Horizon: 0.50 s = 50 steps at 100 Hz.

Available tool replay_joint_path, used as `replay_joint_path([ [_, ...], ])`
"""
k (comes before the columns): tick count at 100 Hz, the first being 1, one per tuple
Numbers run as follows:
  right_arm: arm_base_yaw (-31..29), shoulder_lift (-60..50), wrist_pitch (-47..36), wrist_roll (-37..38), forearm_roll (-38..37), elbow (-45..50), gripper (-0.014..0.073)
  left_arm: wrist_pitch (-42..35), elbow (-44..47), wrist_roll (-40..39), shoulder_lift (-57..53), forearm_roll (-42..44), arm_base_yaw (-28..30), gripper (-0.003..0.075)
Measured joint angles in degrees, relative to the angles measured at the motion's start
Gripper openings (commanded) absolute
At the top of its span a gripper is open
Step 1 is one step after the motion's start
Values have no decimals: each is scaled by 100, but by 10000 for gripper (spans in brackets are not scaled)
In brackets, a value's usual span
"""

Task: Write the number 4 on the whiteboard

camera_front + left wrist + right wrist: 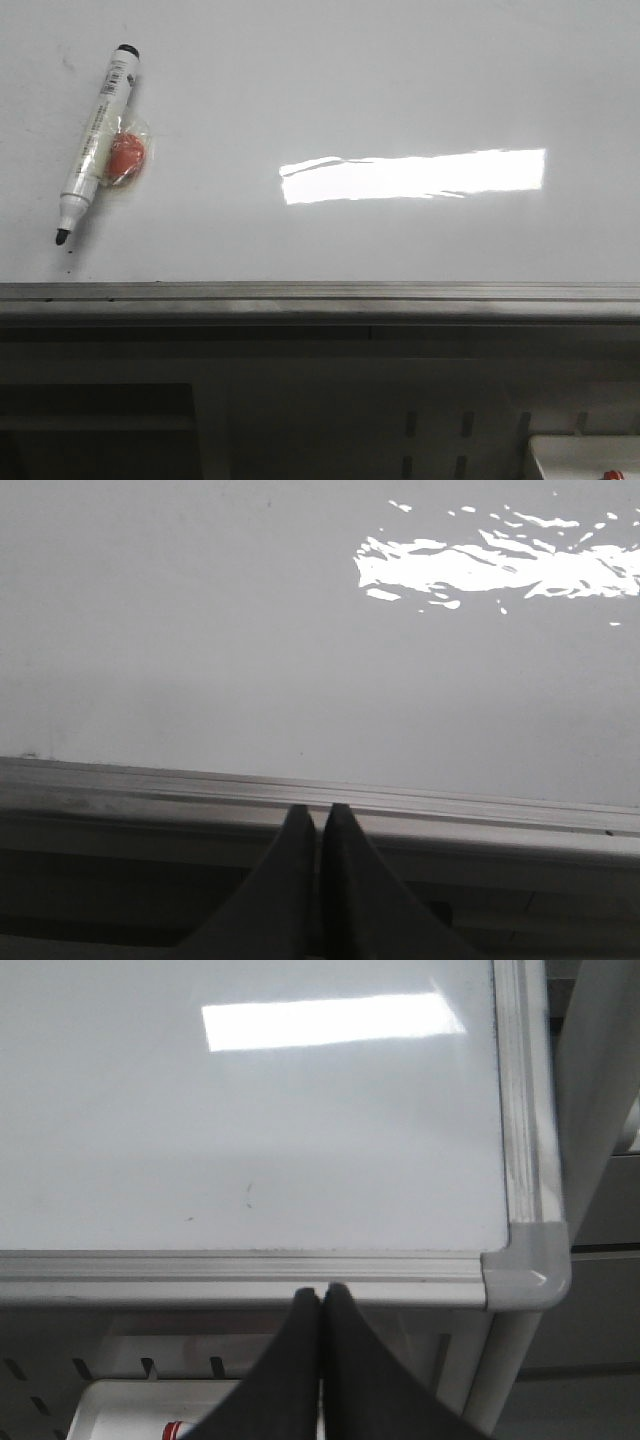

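Upper left, a white plastic marker (94,141) lies uncapped on the glossy whiteboard (400,80), touching a round red-orange lump wrapped in clear plastic. Both dark tapered grippers, left (320,815) and right (321,1294), are pressed closed, empty.

Neither arm shows in the front view. In the left wrist view, the left claw (318,825) has its two dark fingers (285,880) pressed together, tips meeting with only a thin seam between them and nothing held. In the right wrist view, the right claw (320,1305) looks the same: both dark fingers (355,1370) closed tip to tip, gripping nothing.
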Motion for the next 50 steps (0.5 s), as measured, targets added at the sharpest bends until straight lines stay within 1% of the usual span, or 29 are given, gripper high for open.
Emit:
replay_joint_path([
  [21, 0, 0, 0, 0, 0, 0, -64, -144, 0, 0, 0, -12, 0, -20],
  [50, 0, 0, 0, 0, 0, 0, -64, -1089, 0, 0, 0, 101, 0, -20],
])
